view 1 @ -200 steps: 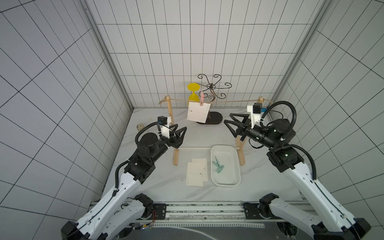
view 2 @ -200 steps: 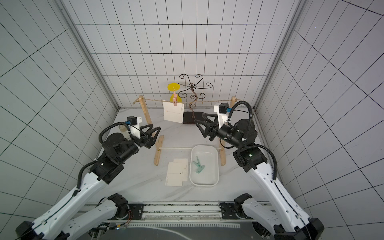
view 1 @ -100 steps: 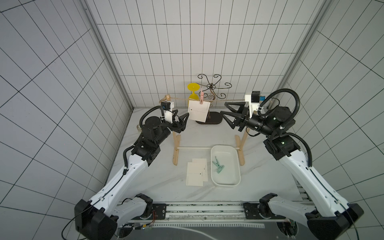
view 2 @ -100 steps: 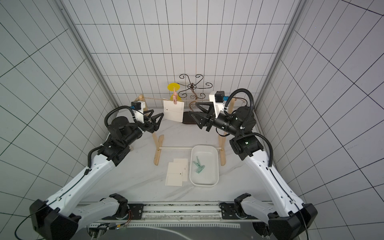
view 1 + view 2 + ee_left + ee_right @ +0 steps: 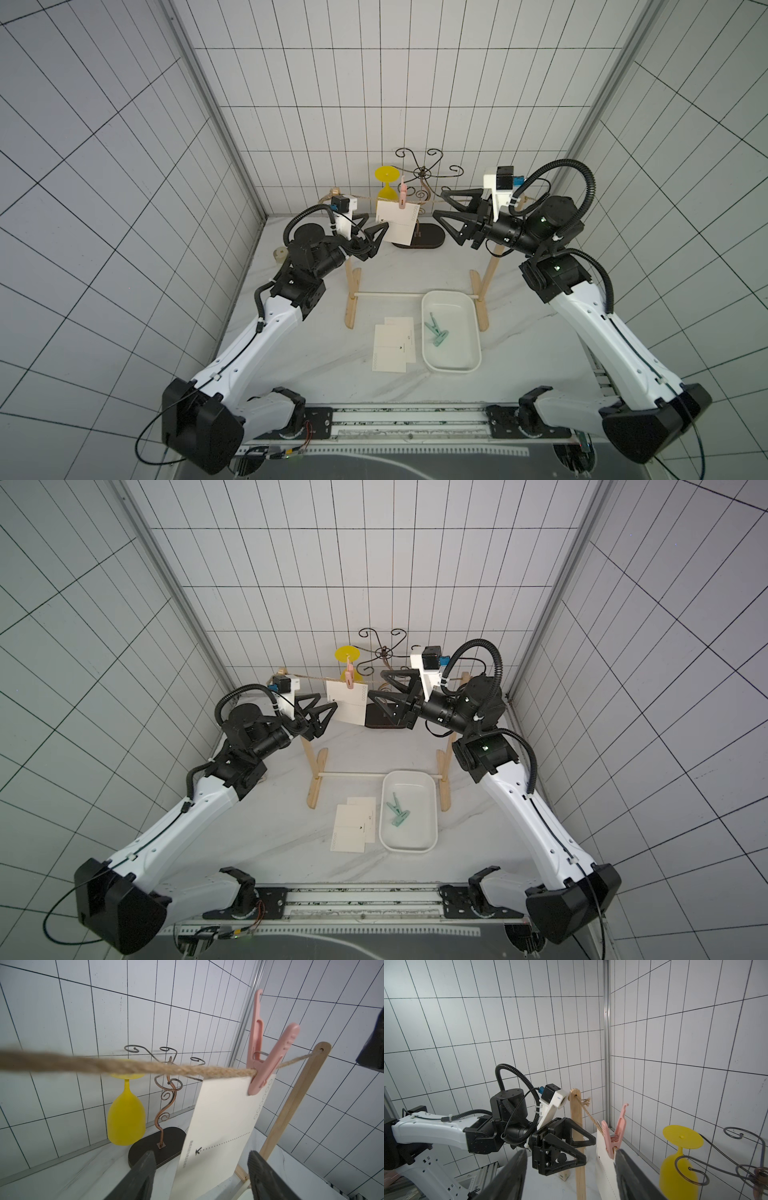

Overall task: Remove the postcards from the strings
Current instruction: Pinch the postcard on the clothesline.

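Arms have both risen off the table (image 5: 415, 270): my left gripper (image 5: 377, 221), jaws spread, now sits at 9 o'clock of the last postcard (image 5: 399, 226) pegged to the twine (image 5: 145, 1067), my right gripper (image 5: 438, 203), spread too, at its 3 o'clock. Two postcards (image 5: 392, 345) lie freed below. Fingertip contact with the card is unclear.

one postcard (image 5: 398, 226) pegged on string (image 5: 145, 1067) | two postcards (image 5: 390, 349) on table (image 5: 324, 357), left of tray (image 5: 451, 367) | pegs (image 5: 436, 332) in tray

postcard (image 5: 399, 224) hanging from twine (image 5: 124, 1066), two cards (image 5: 390, 349) seemingly overlapping
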You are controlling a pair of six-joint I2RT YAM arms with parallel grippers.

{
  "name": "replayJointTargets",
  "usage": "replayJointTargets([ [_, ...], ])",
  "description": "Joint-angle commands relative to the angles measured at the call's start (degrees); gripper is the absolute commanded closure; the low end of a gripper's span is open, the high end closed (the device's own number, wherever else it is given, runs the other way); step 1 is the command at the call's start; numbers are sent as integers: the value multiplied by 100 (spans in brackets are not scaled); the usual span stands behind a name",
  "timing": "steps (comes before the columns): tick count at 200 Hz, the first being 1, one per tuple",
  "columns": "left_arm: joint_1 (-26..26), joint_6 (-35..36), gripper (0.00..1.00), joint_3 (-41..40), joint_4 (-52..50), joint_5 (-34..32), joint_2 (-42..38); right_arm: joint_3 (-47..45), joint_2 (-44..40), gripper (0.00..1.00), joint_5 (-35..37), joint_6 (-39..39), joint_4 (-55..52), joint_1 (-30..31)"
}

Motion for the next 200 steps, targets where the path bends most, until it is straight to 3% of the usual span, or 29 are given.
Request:
replayJointTargets([
  [1,33,95,30,150,192,223,95,471,27,32,-186,43,248,34],
  [85,33,153,31,86,504,869,283,502,68,32,-241,44,277,30],
  [133,33,149,42,90,521,1104,342,502,68,32,-226,18,278,28],
  [200,33,-104,39,-50,760,1380,433,827,378,32,-331,106,362,26],
])
